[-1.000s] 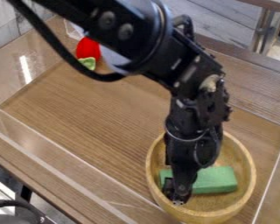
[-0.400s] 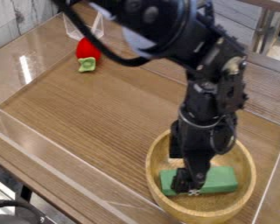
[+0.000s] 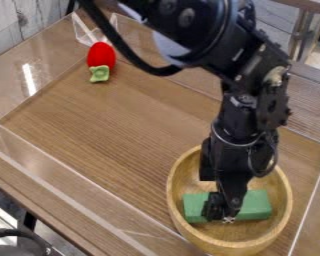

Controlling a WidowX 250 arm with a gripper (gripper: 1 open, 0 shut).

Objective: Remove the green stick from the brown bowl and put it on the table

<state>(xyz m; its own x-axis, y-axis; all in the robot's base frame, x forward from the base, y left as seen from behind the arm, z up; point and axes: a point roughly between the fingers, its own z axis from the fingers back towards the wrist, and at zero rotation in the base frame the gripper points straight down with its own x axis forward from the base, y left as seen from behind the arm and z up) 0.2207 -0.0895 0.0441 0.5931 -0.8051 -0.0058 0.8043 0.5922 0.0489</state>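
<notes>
Green and matte, a flat-sided rectangular stick is seen lying inside a wide, shallow round bowl of light tan wood, near the bottom right of the view. The stick rests on the bowl's floor, slightly tilted, and has not been lifted.

A black robot claw is pointed straight down into the bowl, directly over the stick. Its tips are set at the stick's middle, though contact cannot be confirmed from this angle. The claw's jaws are spread wide, and nothing is held between them. Compared with a second ago, the arm has been shifted a little to the right, so that the claw is now centred on the stick rather than over its left end. This is judged to mean the reach is nearly finished, with closing on the stick and lifting it out as the steps left to be done.

Nothing else is seen in the bowl.

The bowl is placed on a glossy brown wood-grain tabletop with clear plastic edging. Well apart from the bowl, at the far left of the table, a small red object with a green base is set down, untouched.
</notes>
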